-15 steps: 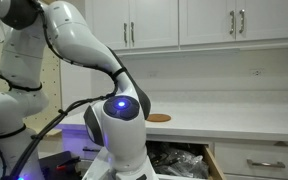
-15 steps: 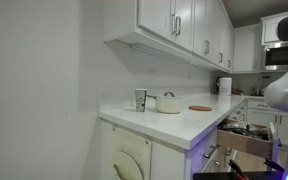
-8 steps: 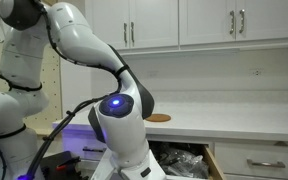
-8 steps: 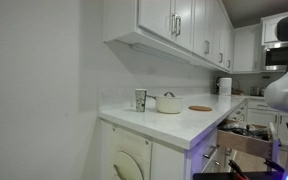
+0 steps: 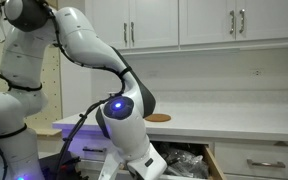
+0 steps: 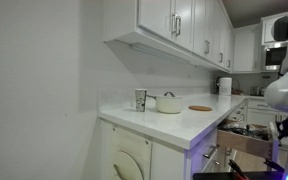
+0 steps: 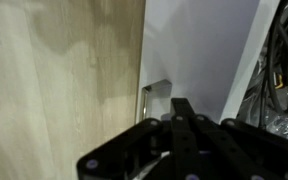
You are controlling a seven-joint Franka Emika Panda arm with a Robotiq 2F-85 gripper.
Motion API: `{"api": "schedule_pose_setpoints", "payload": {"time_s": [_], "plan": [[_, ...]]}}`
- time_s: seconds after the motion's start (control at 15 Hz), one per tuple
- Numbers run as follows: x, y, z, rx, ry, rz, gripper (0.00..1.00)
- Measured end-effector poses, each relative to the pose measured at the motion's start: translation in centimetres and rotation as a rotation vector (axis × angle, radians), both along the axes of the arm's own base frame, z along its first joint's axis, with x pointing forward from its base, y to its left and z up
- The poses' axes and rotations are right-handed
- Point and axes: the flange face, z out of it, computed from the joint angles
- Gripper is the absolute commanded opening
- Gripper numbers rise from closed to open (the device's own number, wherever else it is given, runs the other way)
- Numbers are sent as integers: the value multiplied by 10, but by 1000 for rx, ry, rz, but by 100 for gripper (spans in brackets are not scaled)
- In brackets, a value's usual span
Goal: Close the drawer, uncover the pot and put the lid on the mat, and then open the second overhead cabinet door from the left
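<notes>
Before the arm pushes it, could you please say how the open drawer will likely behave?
The drawer is packed with black cables and clear plastic bags, so probably heavy and rattly. Its rigid flat white front should likely take a straight push without flexing.

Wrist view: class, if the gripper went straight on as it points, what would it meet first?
Probably the white front of the drawer, just beside its silver handle; the shut gripper points at that panel, though depth is unclear.
</notes>
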Motion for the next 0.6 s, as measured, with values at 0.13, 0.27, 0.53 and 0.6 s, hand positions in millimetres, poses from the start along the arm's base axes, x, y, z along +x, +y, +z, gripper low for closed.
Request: {"api": "schedule_pose_setpoints", "payload": {"time_s": [0.13,0.27,0.53,0.6], "plan": [[4,7,-3,-2,-16,3,0],[6,13,-5,4,-34,-4,0],[11,24,-12,25,-62,-40,0],[13,26,-13,29,-66,-47,0]]}}
